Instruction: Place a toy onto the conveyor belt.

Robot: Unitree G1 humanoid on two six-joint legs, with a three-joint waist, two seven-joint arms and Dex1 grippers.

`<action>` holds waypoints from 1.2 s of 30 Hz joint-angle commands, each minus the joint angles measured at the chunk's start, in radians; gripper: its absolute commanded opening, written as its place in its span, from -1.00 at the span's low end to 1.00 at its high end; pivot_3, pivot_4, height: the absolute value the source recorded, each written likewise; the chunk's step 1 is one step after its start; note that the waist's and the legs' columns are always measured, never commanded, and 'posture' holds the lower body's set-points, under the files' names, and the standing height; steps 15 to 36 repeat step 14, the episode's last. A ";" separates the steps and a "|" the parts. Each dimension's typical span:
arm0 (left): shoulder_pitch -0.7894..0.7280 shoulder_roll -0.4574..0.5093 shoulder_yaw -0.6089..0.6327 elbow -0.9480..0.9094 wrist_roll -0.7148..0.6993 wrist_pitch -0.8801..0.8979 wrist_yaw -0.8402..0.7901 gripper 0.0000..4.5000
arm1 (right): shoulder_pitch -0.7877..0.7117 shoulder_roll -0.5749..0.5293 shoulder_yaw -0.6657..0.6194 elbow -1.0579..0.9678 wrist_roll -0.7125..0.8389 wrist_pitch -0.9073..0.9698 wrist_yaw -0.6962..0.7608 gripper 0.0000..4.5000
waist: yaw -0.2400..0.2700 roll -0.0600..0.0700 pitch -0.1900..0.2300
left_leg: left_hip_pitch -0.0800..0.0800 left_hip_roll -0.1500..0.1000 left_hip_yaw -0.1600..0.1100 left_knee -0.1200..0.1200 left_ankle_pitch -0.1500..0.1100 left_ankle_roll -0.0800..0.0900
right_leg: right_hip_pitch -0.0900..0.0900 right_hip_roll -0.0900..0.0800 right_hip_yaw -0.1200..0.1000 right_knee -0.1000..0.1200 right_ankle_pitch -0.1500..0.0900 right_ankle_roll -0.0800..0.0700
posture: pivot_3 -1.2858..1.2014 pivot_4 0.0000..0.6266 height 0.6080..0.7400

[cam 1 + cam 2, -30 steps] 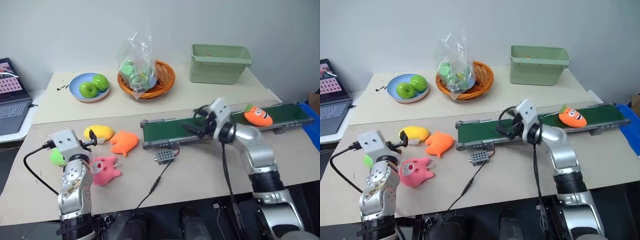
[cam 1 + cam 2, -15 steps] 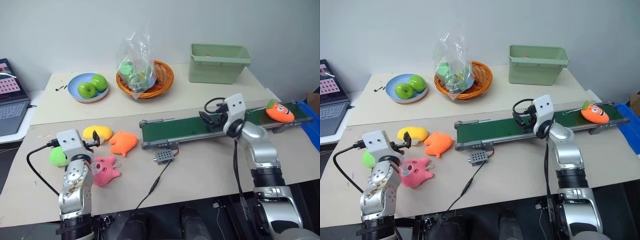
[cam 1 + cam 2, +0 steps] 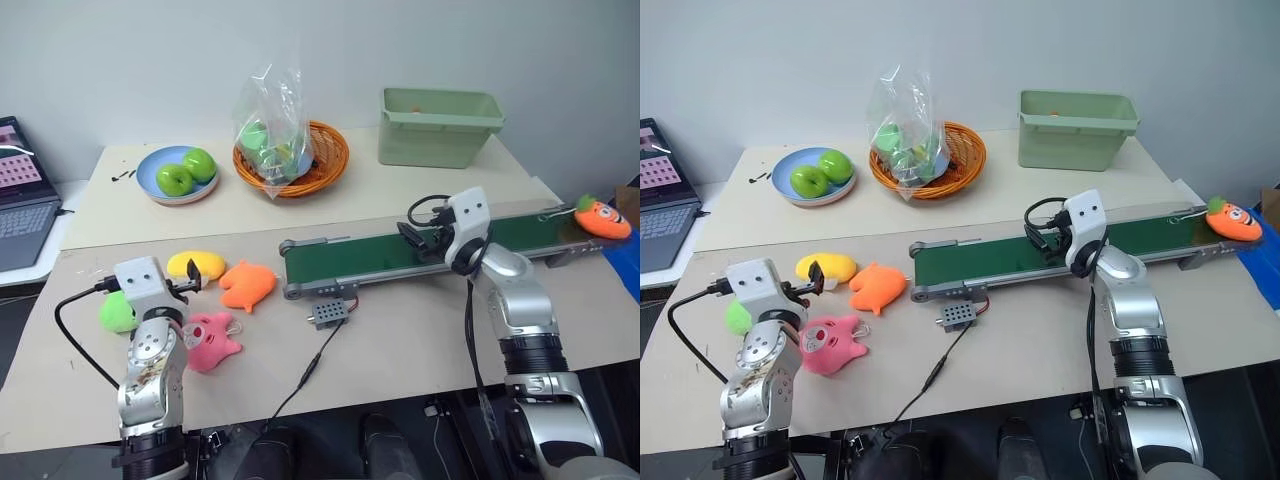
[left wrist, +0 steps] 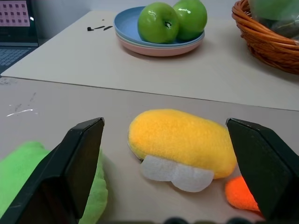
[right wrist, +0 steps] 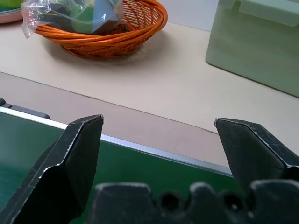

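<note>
Placement appears done: the toy (image 3: 602, 217) is seen lying at the far right end of the conveyor belt (image 3: 380, 256), apart from both arms. The right end effector (image 5: 159, 154) is held spread and empty over the belt's middle; the left end effector (image 4: 170, 163) is likewise spread, holding nothing, just before a yellow plush (image 4: 182, 142) on the desk (image 3: 420, 330). Only withdrawal of the right arm seems called for next.

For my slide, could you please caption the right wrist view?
Open right end effector over the conveyor belt, facing an orange basket and green bin.
</note>
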 commanded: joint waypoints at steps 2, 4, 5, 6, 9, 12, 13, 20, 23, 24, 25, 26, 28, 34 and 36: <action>-0.008 0.008 -0.005 -0.018 0.002 -0.008 -0.011 0.98 | -0.014 -0.004 -0.021 -0.025 -0.001 -0.026 -0.009 1.00 | 0.000 0.000 0.000 | 0.000 0.000 0.000 0.000 0.000 0.000 | 0.000 0.000 0.000 0.000 0.000 0.000 | 0.03 -0.52 1.00; -0.007 0.007 -0.005 -0.020 0.002 -0.008 -0.011 0.98 | -0.012 -0.005 -0.021 -0.025 -0.002 -0.026 -0.009 1.00 | -0.001 0.000 0.000 | 0.000 0.000 0.000 0.000 0.000 0.000 | 0.000 0.000 0.000 0.000 0.000 0.000 | 0.03 -0.52 1.00; -0.006 0.006 -0.006 -0.020 0.001 -0.008 -0.012 0.98 | -0.011 -0.005 -0.021 -0.026 -0.003 -0.026 -0.010 1.00 | -0.001 0.000 0.000 | 0.000 0.000 0.000 0.000 0.000 0.000 | 0.000 0.000 0.000 0.000 0.000 0.000 | 0.03 -0.52 1.00; -0.005 0.006 -0.007 -0.019 0.001 -0.008 -0.013 0.98 | -0.009 -0.005 -0.020 -0.027 -0.004 -0.025 -0.011 1.00 | 0.000 0.000 0.000 | 0.000 0.000 0.000 0.000 0.000 0.000 | 0.000 0.000 0.000 0.000 0.000 0.000 | 0.03 -0.52 1.00; 0.002 0.004 -0.011 -0.021 0.005 -0.008 -0.015 0.98 | -0.003 -0.006 -0.020 -0.032 -0.003 -0.024 -0.010 1.00 | 0.000 0.000 0.000 | 0.000 0.000 0.000 0.000 0.000 0.000 | 0.000 0.000 0.000 0.000 0.000 0.000 | 0.03 -0.52 1.00; 0.003 0.004 -0.012 -0.020 0.002 -0.006 -0.019 0.98 | -0.002 -0.007 -0.021 -0.033 -0.004 -0.022 -0.012 1.00 | 0.000 0.000 0.000 | 0.000 0.000 0.000 0.000 0.000 0.000 | 0.000 0.000 0.000 0.000 0.000 0.000 | 0.03 -0.52 1.00; 0.003 0.004 -0.013 -0.019 0.000 -0.007 -0.022 0.98 | -0.001 -0.007 -0.021 -0.033 -0.004 -0.022 -0.013 1.00 | 0.000 0.000 0.000 | 0.000 0.000 0.000 0.000 0.000 0.000 | 0.000 0.000 0.000 0.000 0.000 0.000 | 0.03 -0.52 1.00; 0.005 0.004 -0.015 -0.019 0.000 -0.012 -0.026 0.98 | 0.001 -0.007 -0.022 -0.036 -0.003 -0.021 -0.013 1.00 | 0.000 0.000 0.000 | 0.000 0.000 0.000 0.000 0.000 0.000 | 0.000 0.000 0.000 0.000 0.000 0.000 | 0.03 -0.52 1.00; 0.005 0.004 -0.015 -0.019 0.000 -0.012 -0.026 0.98 | 0.001 -0.007 -0.022 -0.036 -0.003 -0.021 -0.013 1.00 | 0.000 0.000 0.000 | 0.000 0.000 0.000 0.000 0.000 0.000 | 0.000 0.000 0.000 0.000 0.000 0.000 | 0.03 -0.52 1.00; 0.005 0.004 -0.015 -0.019 0.000 -0.012 -0.026 0.98 | 0.001 -0.007 -0.022 -0.036 -0.003 -0.021 -0.013 1.00 | 0.000 0.000 0.000 | 0.000 0.000 0.000 0.000 0.000 0.000 | 0.000 0.000 0.000 0.000 0.000 0.000 | 0.03 -0.52 1.00; 0.005 0.004 -0.015 -0.019 0.000 -0.012 -0.026 0.98 | 0.001 -0.007 -0.022 -0.036 -0.003 -0.021 -0.013 1.00 | 0.000 0.000 0.000 | 0.000 0.000 0.000 0.000 0.000 0.000 | 0.000 0.000 0.000 0.000 0.000 0.000 | 0.03 -0.52 1.00; 0.005 0.004 -0.015 -0.019 0.000 -0.012 -0.026 0.98 | 0.001 -0.007 -0.022 -0.036 -0.003 -0.021 -0.013 1.00 | 0.000 0.000 0.000 | 0.000 0.000 0.000 0.000 0.000 0.000 | 0.000 0.000 0.000 0.000 0.000 0.000 | 0.03 -0.52 1.00; 0.005 0.004 -0.015 -0.019 0.000 -0.012 -0.026 0.98 | 0.001 -0.007 -0.022 -0.036 -0.003 -0.021 -0.013 1.00 | 0.000 0.000 0.000 | 0.000 0.000 0.000 0.000 0.000 0.000 | 0.000 0.000 0.000 0.000 0.000 0.000 | 0.03 -0.52 1.00; 0.005 0.004 -0.015 -0.019 0.000 -0.012 -0.026 0.98 | 0.001 -0.007 -0.022 -0.036 -0.003 -0.021 -0.013 1.00 | 0.000 0.000 0.000 | 0.000 0.000 0.000 0.000 0.000 0.000 | 0.000 0.000 0.000 0.000 0.000 0.000 | 0.03 -0.52 1.00; 0.005 0.004 -0.015 -0.019 0.000 -0.012 -0.026 0.98 | 0.001 -0.007 -0.022 -0.036 -0.003 -0.021 -0.013 1.00 | 0.000 0.000 0.000 | 0.000 0.000 0.000 0.000 0.000 0.000 | 0.000 0.000 0.000 0.000 0.000 0.000 | 0.03 -0.52 1.00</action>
